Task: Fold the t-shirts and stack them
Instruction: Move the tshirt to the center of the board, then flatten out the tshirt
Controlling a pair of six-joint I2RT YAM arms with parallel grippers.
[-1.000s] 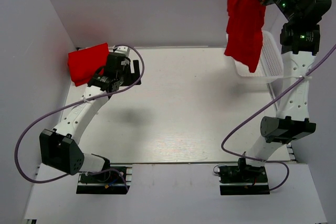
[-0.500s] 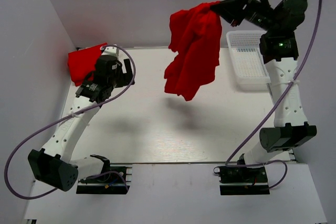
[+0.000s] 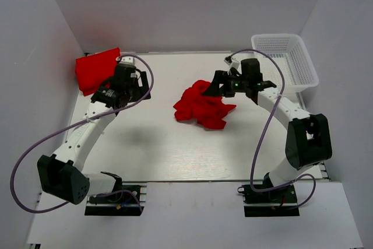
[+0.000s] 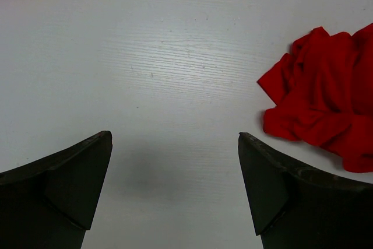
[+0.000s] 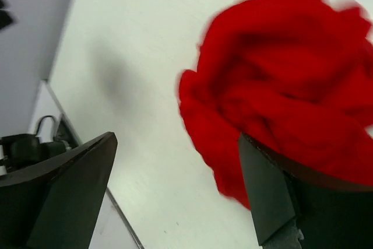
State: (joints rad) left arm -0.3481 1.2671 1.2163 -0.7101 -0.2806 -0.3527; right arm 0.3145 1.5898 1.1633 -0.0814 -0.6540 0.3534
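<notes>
A crumpled red t-shirt (image 3: 201, 108) lies in a heap on the middle of the white table (image 3: 175, 150). My right gripper (image 3: 213, 84) hovers at the heap's far right edge, open, with no cloth between its fingers. In the right wrist view the heap (image 5: 280, 80) sits blurred beyond my right gripper (image 5: 176, 138), partly behind one finger (image 5: 274, 190). A second t-shirt (image 3: 96, 69), folded flat, rests at the back left corner. Just right of it my left gripper (image 3: 145, 86) stands open and empty. In the left wrist view, my left gripper (image 4: 173, 138) stands over bare table, the crumpled t-shirt (image 4: 326, 97) to its right.
A white mesh basket (image 3: 285, 56) stands at the back right corner, nothing visible in it. White walls close in the table at the back and both sides. The arms' purple cables loop over the table's left and right parts.
The right arm swung the t-shirt from above the basket down to the table's middle and opened; the t-shirt now lies in a heap. The left arm shifted only slightly.
</notes>
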